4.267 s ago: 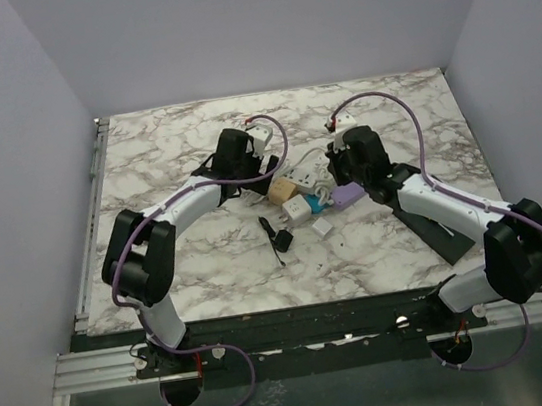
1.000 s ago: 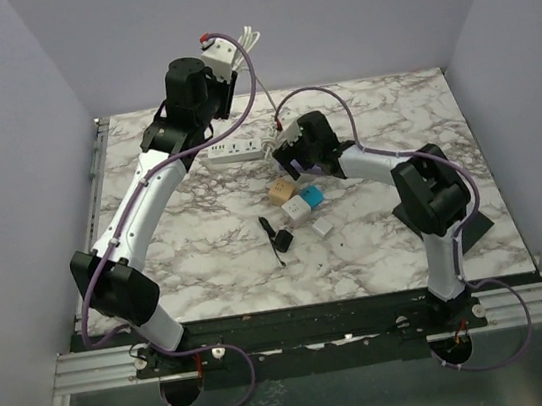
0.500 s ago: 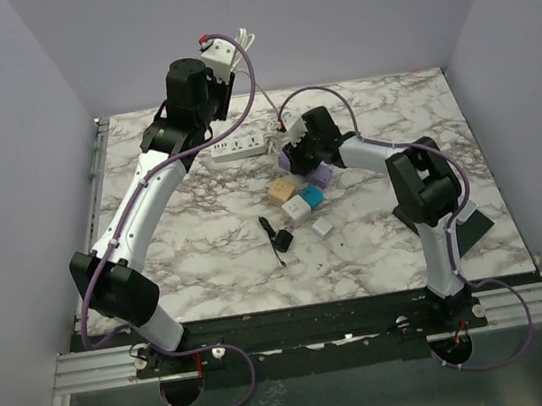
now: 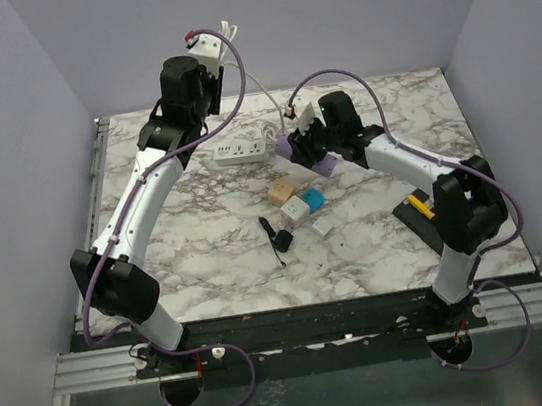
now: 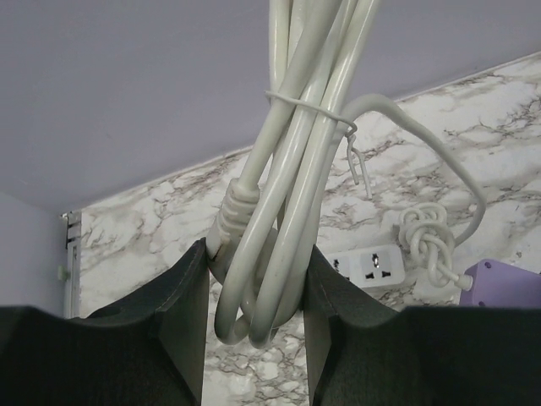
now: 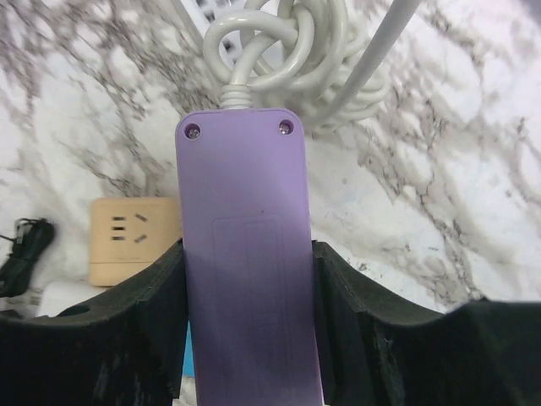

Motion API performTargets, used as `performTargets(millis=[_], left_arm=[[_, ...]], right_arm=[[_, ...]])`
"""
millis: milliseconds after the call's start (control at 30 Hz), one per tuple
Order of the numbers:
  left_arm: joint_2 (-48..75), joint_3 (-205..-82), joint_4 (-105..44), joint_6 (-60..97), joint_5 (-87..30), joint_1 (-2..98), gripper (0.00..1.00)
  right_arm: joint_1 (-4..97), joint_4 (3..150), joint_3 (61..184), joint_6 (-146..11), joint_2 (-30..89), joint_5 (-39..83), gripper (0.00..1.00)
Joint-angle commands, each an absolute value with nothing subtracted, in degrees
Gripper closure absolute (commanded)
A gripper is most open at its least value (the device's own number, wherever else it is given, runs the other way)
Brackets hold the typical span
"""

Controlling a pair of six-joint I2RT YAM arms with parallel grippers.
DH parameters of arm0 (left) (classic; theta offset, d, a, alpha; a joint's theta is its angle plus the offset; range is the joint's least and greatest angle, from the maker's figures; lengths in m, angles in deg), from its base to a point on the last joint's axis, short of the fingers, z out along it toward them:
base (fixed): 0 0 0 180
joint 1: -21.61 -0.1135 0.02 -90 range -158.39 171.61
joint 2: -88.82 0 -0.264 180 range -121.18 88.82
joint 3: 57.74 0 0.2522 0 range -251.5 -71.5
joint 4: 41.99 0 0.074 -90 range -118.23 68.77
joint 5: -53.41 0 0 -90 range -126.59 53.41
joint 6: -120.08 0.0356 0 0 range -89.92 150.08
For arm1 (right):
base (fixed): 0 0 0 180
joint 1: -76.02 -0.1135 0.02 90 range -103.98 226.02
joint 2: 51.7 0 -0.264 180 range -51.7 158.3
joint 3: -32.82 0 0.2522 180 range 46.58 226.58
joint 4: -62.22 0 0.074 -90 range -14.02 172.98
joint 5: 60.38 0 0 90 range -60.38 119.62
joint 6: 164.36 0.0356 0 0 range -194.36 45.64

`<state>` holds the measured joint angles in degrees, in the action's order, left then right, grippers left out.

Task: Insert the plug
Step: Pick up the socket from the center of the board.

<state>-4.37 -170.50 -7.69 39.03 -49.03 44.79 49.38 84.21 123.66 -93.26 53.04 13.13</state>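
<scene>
Cable bundle (image 5: 292, 169) sits pinched in our left gripper (image 5: 256, 279), high, probably for slack; our right gripper (image 6: 249, 330) clasps the purple power strip (image 6: 247, 237) to steady it.

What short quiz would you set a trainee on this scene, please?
1. True or false: the left gripper is shut on a bundled white cable held above the table.
2. What does the right gripper grip? A: the purple power strip. B: the black adapter. C: nothing.
3. In the top view, which lies nearer the arm bases, the white power strip or the tan socket block?
Key: 1 true; 2 A; 3 the tan socket block.
</scene>
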Motion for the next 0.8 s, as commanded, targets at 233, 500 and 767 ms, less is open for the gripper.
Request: performTargets(millis=[233,500,767], left_arm=[[-7.3,-175.0,-11.62,35.96,-47.46,44.64,1.0],[-8.38,-174.56,-11.04,34.07,-43.64,44.79,1.0],[-8.27,-173.67,-10.26,31.84,-41.6,45.28,1.0]], right_arm=[[47.73,72.05,118.37,-83.44,43.17,1.58,0.97],[44.15,60.0,119.09,-78.76,45.85,9.9,0.98],[39.93,49.42,121.74,-78.54,48.72,26.33,0.98]])
